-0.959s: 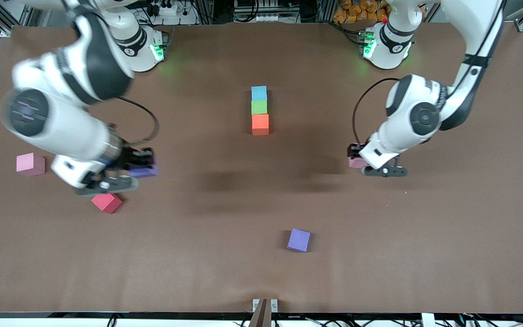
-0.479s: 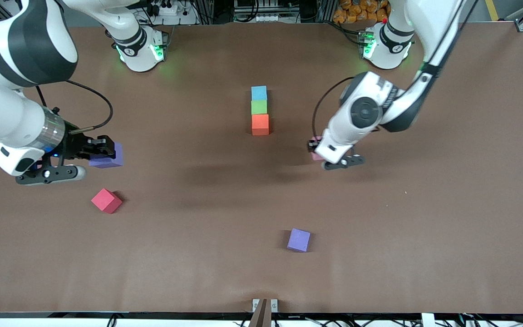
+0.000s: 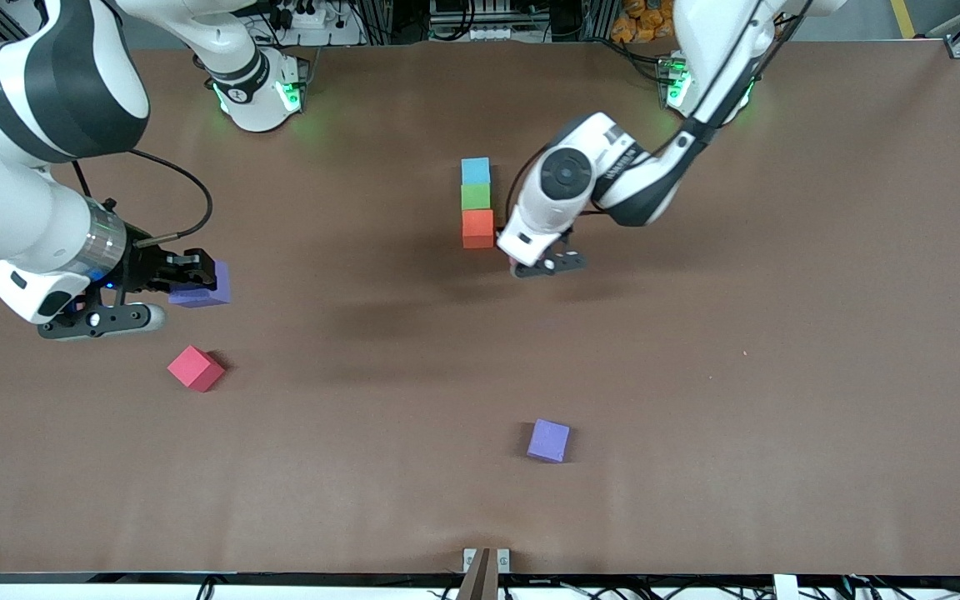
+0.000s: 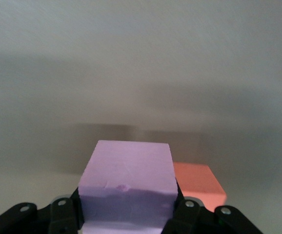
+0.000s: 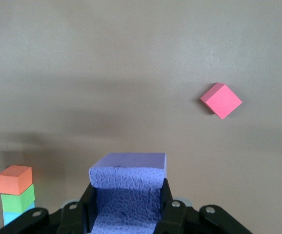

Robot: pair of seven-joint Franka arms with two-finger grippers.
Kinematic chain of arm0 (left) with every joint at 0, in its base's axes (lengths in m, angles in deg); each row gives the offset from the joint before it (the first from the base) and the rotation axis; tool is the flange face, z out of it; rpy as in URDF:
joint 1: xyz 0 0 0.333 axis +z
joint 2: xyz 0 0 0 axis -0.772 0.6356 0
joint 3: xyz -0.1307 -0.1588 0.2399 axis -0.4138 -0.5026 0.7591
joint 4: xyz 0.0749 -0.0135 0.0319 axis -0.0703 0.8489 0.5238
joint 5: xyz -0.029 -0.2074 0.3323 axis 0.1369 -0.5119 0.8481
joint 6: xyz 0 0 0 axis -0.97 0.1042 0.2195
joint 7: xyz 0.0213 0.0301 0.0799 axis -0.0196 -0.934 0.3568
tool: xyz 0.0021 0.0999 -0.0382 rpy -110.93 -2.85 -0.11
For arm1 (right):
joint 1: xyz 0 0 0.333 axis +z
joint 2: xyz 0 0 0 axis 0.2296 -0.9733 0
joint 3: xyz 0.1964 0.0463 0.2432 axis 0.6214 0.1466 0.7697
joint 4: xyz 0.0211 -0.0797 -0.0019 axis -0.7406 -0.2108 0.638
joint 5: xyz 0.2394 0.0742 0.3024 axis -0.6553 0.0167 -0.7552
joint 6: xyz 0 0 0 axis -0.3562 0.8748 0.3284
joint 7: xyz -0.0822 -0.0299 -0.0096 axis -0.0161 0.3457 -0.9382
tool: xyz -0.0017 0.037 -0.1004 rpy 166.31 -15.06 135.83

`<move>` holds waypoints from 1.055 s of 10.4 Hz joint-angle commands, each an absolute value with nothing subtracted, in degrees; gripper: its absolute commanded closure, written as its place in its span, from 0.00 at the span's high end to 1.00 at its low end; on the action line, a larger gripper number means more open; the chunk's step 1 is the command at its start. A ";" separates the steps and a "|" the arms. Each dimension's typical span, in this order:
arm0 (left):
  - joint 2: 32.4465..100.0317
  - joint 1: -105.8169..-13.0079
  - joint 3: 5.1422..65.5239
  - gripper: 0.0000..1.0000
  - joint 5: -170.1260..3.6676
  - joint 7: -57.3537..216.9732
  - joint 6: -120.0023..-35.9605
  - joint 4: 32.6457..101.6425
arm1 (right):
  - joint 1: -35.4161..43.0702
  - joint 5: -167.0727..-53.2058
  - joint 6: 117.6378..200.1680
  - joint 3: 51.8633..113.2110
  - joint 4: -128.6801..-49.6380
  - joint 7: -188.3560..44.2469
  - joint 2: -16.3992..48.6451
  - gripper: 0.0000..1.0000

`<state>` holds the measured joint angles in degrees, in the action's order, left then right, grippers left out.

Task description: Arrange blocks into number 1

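Three blocks form a touching line mid-table: light blue (image 3: 475, 170), green (image 3: 475, 197) and orange (image 3: 477, 228). My left gripper (image 3: 520, 266) hangs just beside the orange block (image 4: 199, 183), shut on a pale pink block (image 4: 126, 180) that the hand mostly hides in the front view. My right gripper (image 3: 195, 288) is shut on a purple block (image 3: 203, 292) over the table toward the right arm's end, above and beside a red block (image 3: 195, 367). The right wrist view shows that purple block (image 5: 127, 187) between the fingers, the red block (image 5: 221, 100) and the line (image 5: 15, 179).
A second purple block (image 3: 548, 440) lies loose on the brown table (image 3: 780, 375), nearer to the front camera than the line. The right arm's big forearm (image 3: 22, 217) hangs over the table's end by its base.
My left arm has carried the pink block from the left arm's end to beside the orange block. My right arm drew the purple block toward its own end, then slowed almost to a stop.
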<state>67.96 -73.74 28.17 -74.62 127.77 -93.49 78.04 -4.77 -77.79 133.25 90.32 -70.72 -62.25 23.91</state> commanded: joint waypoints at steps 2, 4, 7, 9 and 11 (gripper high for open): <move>72.86 -77.78 28.96 0.49 -69.43 131.00 -96.94 75.10 | -4.66 -78.22 133.55 90.45 -71.52 -62.37 24.65 0.00; 72.96 -77.52 28.87 0.49 -68.26 130.58 -97.05 75.01 | -4.57 -78.22 133.37 90.45 -71.61 -62.10 24.65 0.00; 72.35 -77.08 28.87 0.49 -68.26 130.31 -95.82 74.92 | -4.31 -78.22 133.10 90.71 -71.61 -61.84 24.65 0.00; 72.34 -77.26 28.87 0.49 -68.26 130.40 -95.03 73.87 | -3.95 -78.13 133.11 90.71 -71.61 -61.66 24.65 0.00; 72.35 -77.43 28.87 0.49 -68.35 130.57 -94.85 73.52 | -3.43 -78.13 133.02 90.71 -71.70 -61.66 24.65 0.00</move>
<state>71.00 -76.77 28.61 -69.94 129.50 -95.60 75.43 -3.86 -77.79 133.10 90.63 -70.95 -62.16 23.91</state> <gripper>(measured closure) 0.357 0.476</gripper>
